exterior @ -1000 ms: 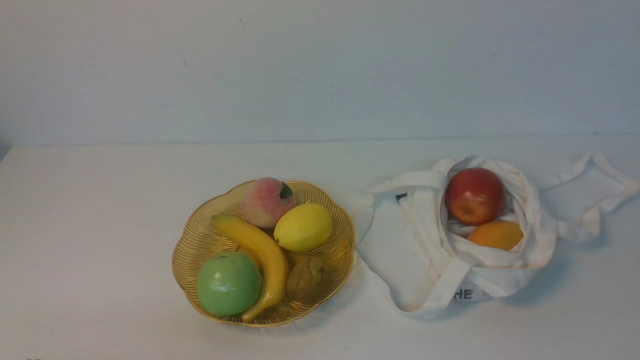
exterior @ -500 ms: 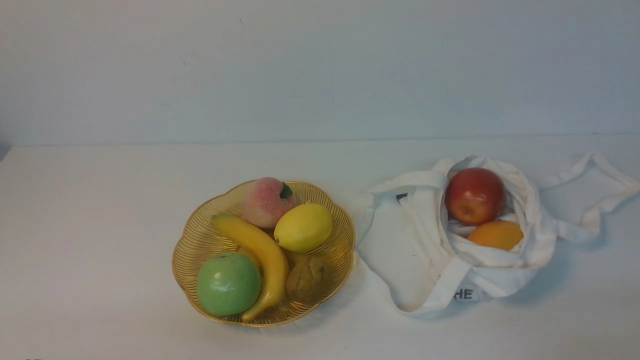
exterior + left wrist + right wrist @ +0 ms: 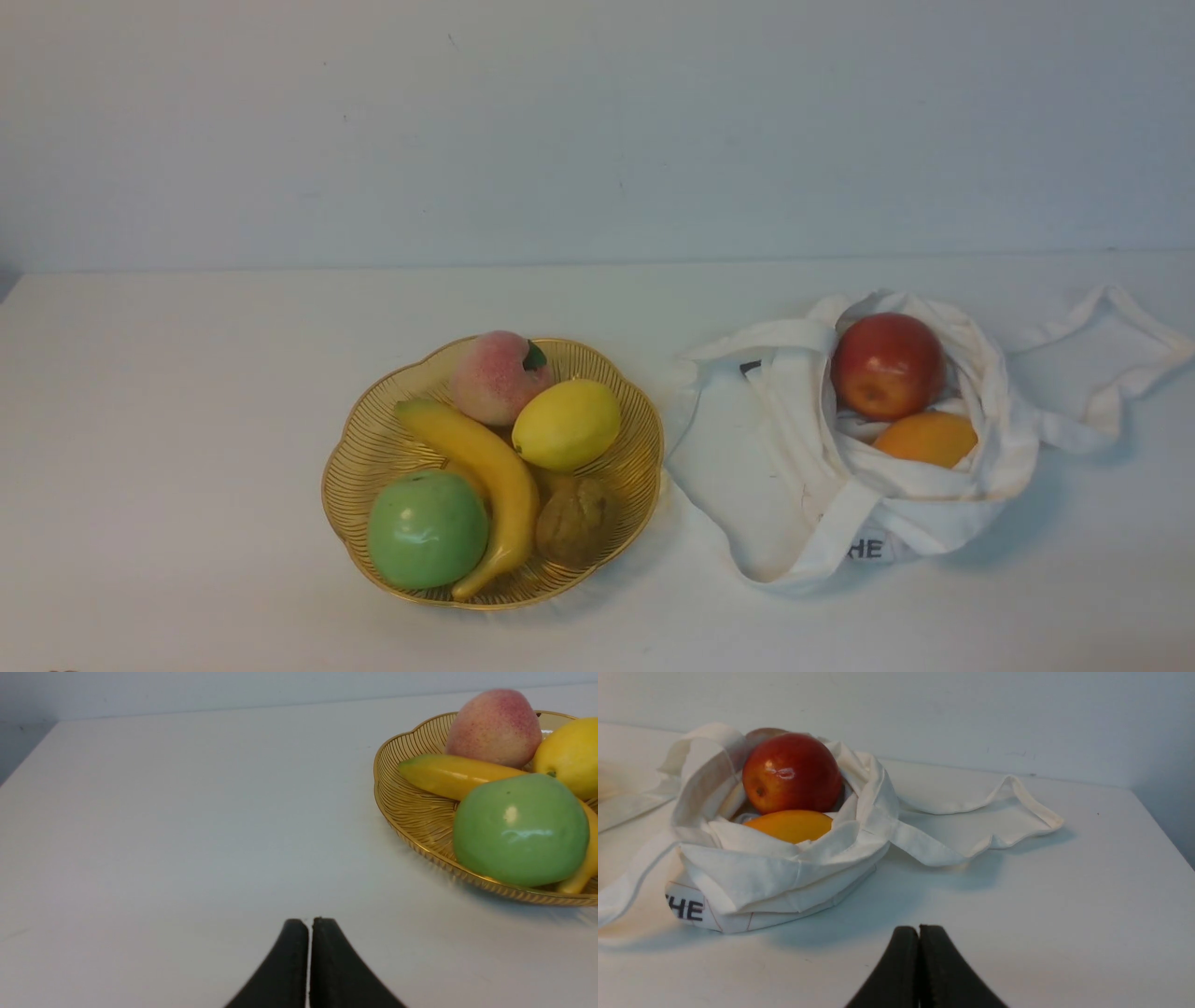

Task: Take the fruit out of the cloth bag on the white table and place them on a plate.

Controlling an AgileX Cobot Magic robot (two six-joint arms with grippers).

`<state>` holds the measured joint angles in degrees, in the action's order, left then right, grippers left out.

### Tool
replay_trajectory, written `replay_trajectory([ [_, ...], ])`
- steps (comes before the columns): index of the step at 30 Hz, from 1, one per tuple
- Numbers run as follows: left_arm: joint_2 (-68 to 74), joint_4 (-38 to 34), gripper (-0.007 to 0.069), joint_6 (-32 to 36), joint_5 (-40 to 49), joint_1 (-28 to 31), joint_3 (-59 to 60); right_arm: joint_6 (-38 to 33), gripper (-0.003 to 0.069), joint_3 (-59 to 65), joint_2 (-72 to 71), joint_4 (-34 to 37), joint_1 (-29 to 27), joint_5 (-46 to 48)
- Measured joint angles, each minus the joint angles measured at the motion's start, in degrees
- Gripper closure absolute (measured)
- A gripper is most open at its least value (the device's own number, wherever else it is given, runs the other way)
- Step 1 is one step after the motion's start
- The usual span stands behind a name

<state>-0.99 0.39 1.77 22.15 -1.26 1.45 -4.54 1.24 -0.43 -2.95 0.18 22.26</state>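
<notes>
Both pincers, left (image 3: 309, 921) and right (image 3: 919, 929), pressed together, show only in wrist views; bag (image 3: 878, 504) folds half-hide the orange fruit (image 3: 926, 439).

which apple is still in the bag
The red apple: it sits in the open cloth bag above the orange fruit. The green apple lies on the plate.

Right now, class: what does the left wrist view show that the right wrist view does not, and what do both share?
Only the left wrist view: the plate holding the green apple, peach, banana and lemon, plus the left pincer.

Only the right wrist view: the cloth bag holding the red apple and orange fruit, plus the right pincer.

Both: the white table and a shut, empty pincer.
</notes>
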Motion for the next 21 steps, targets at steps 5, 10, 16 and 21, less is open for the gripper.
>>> replay_trajectory([
  [5,0.00,0.00,0.0632,0.00,0.00,0.00,0.00,0.00,0.0672,0.00,0.00,0.00,0.00,0.00],
  [10,0.00,0.00,0.0632,0.00,0.00,0.00,0.00,0.00,0.0672,0.00,0.00,0.00,0.00,0.02],
  [16,0.00,0.00,0.0632,0.00,0.00,0.00,0.00,0.00,0.0672,0.00,0.00,0.00,0.00,0.07],
  [21,0.00,0.00,0.0632,0.00,0.00,0.00,0.00,0.00,0.0672,-0.07,0.00,0.00,0.00,0.40],
])
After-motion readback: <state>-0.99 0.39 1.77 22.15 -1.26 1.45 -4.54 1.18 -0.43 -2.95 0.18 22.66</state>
